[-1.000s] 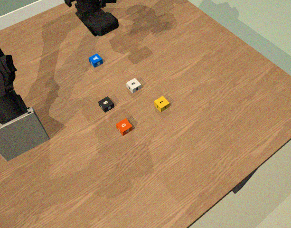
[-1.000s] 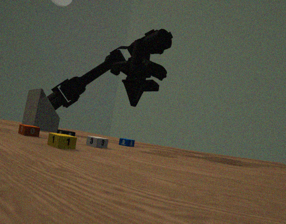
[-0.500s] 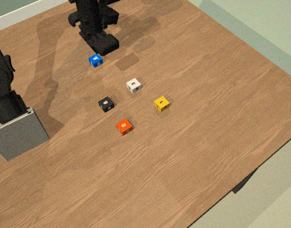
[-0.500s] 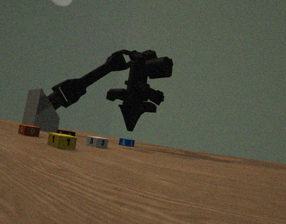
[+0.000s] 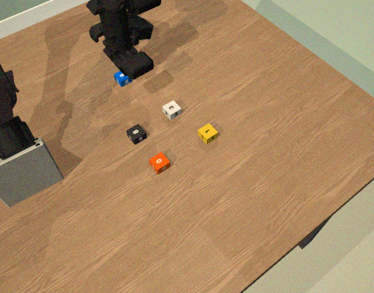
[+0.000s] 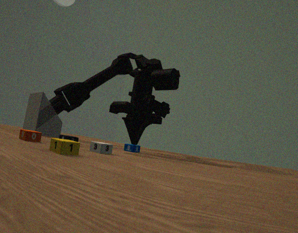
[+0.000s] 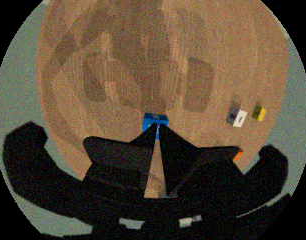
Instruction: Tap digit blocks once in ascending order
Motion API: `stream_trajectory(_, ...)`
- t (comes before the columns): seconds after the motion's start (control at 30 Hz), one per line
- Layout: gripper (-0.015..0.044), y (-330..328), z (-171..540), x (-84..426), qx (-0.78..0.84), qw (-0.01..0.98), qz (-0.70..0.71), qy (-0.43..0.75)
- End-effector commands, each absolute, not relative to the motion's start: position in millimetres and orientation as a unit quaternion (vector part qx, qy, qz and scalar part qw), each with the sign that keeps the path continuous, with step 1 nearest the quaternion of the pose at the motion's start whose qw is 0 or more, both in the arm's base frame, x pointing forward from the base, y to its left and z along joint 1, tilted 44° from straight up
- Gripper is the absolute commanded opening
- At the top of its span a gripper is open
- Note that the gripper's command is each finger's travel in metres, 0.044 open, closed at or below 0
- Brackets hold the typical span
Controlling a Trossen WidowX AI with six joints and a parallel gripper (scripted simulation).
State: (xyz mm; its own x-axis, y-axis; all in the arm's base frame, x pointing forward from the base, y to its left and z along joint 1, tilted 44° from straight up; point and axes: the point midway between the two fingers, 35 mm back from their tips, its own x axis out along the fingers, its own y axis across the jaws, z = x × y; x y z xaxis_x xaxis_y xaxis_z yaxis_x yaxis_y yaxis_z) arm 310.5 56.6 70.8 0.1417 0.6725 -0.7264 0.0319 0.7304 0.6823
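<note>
Where woodgrain spreads, shut tapered claw (image 6: 134,143) (image 7: 157,126), blue block (image 5: 121,78) (image 6: 131,147) (image 7: 155,120)

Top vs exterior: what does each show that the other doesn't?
Only top: the upper faces with their digits, 3 on the white block, 1 on the yellow block, 0 on the orange block.

Only exterior: the shut claw's tips, narrowing to a point at the blue block's top; contact too fine to confirm.

Both: all five blocks, including the black block, plus the gray mount.
</note>
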Motion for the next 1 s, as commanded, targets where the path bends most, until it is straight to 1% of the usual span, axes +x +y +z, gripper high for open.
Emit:
stream_trajectory(0.0, 0.002, 61, 66, 309, 0.291, 0.694, 0.23, 0.617)
stream_trajectory(0.17, 0.002, 61, 66, 309, 0.291, 0.694, 0.23, 0.617)
stream_trajectory(0.3, 0.002, 42, 86, 305, 0.291, 0.694, 0.229, 0.617)
stream_trajectory(0.43, 0.002, 40, 88, 305, 0.291, 0.694, 0.229, 0.618)
stream_trajectory(0.53, 0.0099, 44, 115, 296, 0.291, 0.694, 0.229, 0.618)
stream_trajectory(0.63, 0.0178, 54, 168, 270, 0.291, 0.693, 0.229, 0.618)
stream_trajectory(0.73, 0.0256, 62, 203, 245, 0.292, 0.692, 0.229, 0.619)
stream_trajectory(0.9, 0.0387, 63, 209, 240, 0.292, 0.692, 0.229, 0.619)
stream_trajectory(0.93, 0.04, 63, 209, 240, 0.292, 0.692, 0.229, 0.619)
stream_trajectory(0.97, 0.04, 63, 209, 240, 0.292, 0.692, 0.229, 0.619)
